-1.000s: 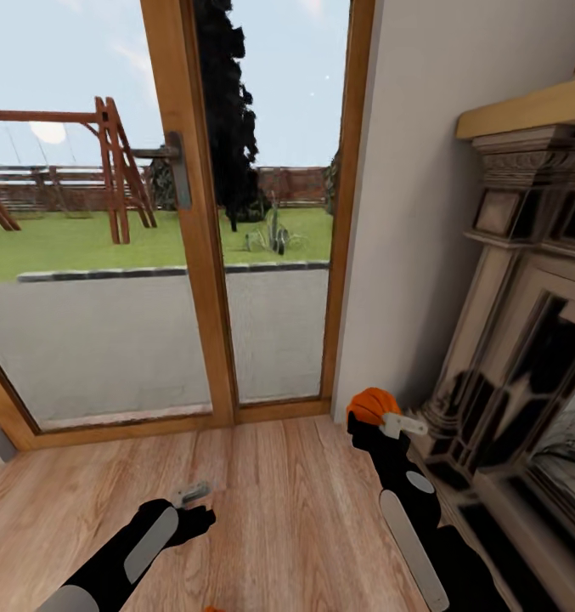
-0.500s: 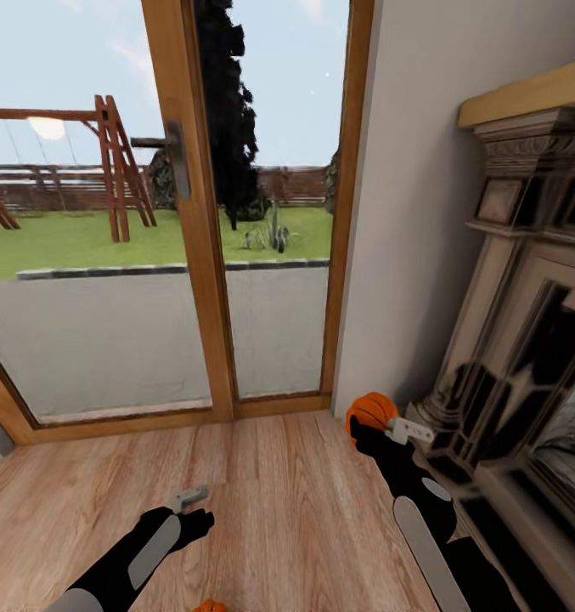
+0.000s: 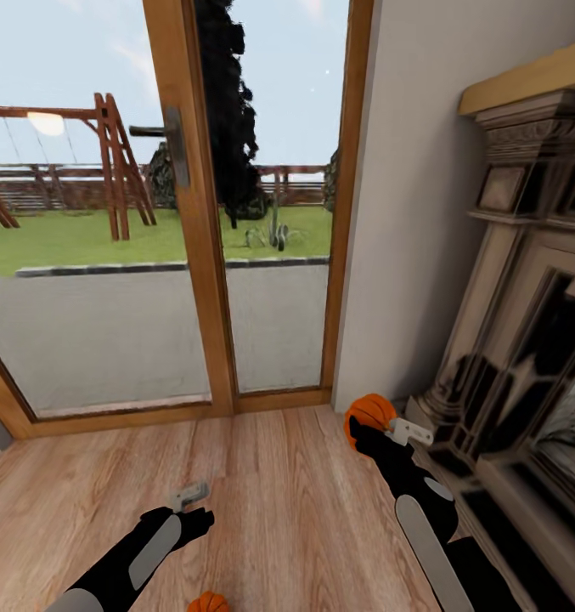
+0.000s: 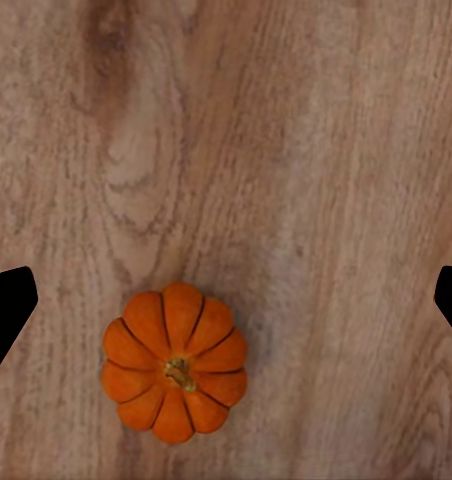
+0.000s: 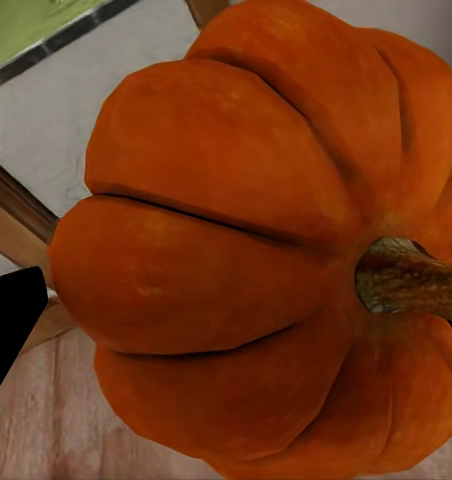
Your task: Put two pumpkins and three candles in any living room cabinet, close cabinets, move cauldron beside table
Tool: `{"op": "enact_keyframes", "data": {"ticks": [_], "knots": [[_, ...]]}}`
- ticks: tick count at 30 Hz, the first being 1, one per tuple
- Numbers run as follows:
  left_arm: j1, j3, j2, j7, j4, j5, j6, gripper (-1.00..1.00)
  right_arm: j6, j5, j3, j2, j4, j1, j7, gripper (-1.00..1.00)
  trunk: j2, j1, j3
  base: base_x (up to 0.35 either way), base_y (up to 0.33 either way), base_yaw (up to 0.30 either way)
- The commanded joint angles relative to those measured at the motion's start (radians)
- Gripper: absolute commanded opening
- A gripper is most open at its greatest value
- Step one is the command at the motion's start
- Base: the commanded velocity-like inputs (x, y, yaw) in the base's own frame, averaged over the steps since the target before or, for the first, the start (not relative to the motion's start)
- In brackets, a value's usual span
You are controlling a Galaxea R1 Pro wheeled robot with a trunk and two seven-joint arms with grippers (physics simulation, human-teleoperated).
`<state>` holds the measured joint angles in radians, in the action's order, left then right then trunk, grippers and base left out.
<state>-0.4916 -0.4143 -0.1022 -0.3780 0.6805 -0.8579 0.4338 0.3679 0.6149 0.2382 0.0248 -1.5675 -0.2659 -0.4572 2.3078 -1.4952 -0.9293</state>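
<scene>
So the floor (image 3: 270,493) here is light wood planks, grain running away from the robot toward the wood-framed glass door (image 3: 194,255), and it butts up against the base of the fireplace (image 3: 525,382) on the right. One small orange pumpkin (image 3: 207,603) sits on the boards right at the near edge of the head view. The left wrist camera looks straight down on it: stem up, ribs all round, bare plank on every side of it.

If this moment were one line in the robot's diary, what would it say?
right hand: shut on pumpkin | left hand: open above second pumpkin on floor | place: by glass door and fireplace
</scene>
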Motion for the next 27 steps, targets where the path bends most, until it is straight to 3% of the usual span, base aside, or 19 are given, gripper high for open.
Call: {"op": "enact_keyframes", "data": {"ticks": [1, 27], "knots": [[-0.001, -0.007, -0.001, -0.010, 0.002, -0.010, 0.001, 1.00, 0.000, 0.008, 0.002, 0.001, -0.002, -0.001, -0.008, -1.00, 0.008, -0.004, -0.004, 0.000, 0.000, 0.000], [-0.001, -0.002, -0.004, -0.008, -0.016, -0.016, 0.000, 1.00, -0.006, 0.008, 0.006, 0.002, -0.002, -0.001, -0.008, -1.00, 0.190, -0.103, -0.086, 0.000, 0.000, 0.000]]}}
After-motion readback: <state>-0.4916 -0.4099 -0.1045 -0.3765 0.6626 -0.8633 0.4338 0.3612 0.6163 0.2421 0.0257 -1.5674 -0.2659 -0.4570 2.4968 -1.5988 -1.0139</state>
